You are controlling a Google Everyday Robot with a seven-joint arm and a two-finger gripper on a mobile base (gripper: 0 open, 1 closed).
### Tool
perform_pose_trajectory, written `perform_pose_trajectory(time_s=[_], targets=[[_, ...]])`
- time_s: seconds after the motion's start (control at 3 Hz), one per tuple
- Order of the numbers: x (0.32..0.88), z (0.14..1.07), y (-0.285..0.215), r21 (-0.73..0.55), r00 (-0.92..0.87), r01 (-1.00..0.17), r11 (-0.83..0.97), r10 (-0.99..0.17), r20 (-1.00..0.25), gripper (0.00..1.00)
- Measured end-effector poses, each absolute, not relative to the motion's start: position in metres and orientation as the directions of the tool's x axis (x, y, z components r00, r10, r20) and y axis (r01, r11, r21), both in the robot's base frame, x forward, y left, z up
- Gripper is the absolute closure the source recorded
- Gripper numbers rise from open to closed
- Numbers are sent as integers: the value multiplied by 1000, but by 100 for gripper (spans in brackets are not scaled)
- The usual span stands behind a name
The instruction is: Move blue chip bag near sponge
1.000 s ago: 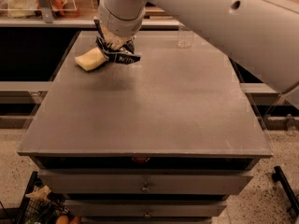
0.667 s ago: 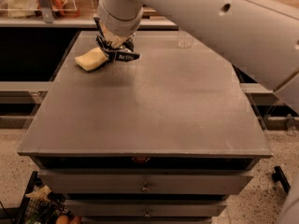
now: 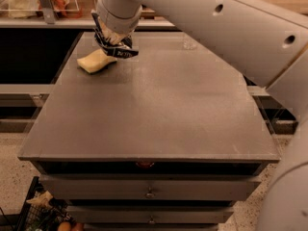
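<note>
I saw gripper (image 3: 111, 38) over far-left corner of table (image 3: 154, 109), clamped on blue chip bag (image 3: 122, 53), bag just beside sponge (image 3: 95, 61).

The table (image 3: 159, 105) looks like matt grey metal, with a faintly mottled, dull sheen across its top. The drawers (image 3: 144, 189) below it have the same dull metal look. The arm (image 3: 231, 28), sweeping from the upper left to the right edge of the frame, has a smooth white plastic shell with a soft gloss. At the upper left, the gripper (image 3: 111, 41) shows pale tan fingers. The bag (image 3: 122, 53) under it is crinkled, shiny navy foil. The sponge (image 3: 96, 61) is pale yellow foam, soft and matt. The floor (image 3: 12, 186) at lower left is speckled and stone-like.
</note>
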State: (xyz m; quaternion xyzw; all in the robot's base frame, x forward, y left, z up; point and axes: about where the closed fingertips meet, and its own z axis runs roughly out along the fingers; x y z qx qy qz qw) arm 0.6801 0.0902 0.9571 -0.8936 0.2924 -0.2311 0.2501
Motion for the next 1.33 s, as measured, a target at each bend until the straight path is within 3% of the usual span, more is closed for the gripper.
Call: perform_pose_trajectory(time_s=[1.0,1.33], targets=[[689,958,101,-595,739,-390,-703,-624,252,14],[690,956,103,-594,747,-388,-705,-618,246,0]])
